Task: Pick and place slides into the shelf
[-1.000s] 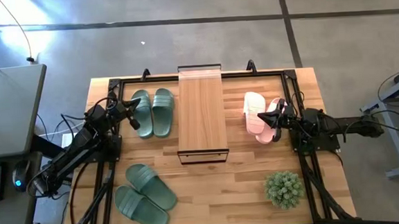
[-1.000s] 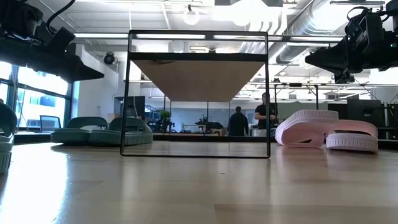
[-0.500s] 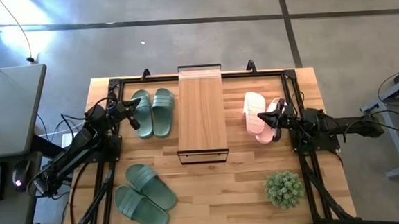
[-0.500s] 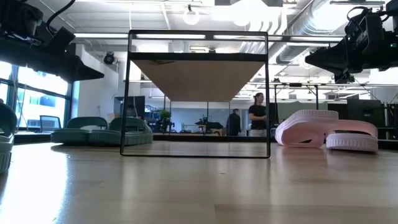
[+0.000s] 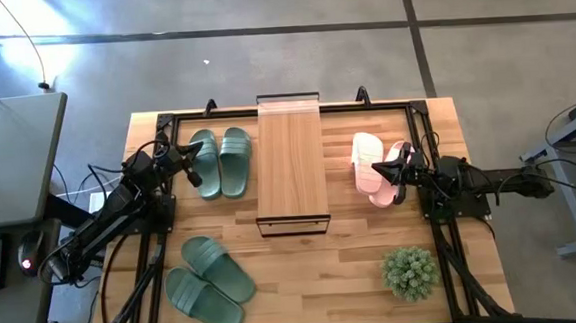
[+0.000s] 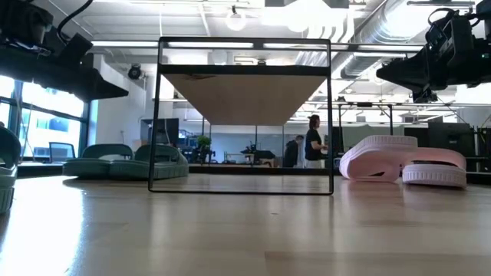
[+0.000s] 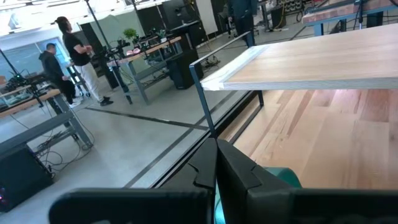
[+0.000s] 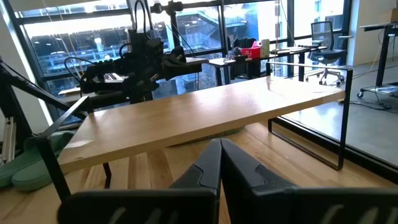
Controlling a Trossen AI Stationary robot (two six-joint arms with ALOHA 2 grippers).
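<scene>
Nothing has been moved lately: both grippers, left [image 5: 190, 165] and right [image 5: 401, 169], are kept pressed together beside the shelf [image 5: 291, 161] (slides [image 5: 220, 163] untouched).

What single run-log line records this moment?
left gripper: shut, over green slides | right gripper: shut, over pink slides | shelf: no slides

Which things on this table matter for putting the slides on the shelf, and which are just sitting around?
Job:
- sage-green rubber slides, far pair
- sage-green rubber slides, near pair
- pale pink rubber slides
- light wood plank shelf with black metal frame

Lying about:
- small green potted plant
</scene>
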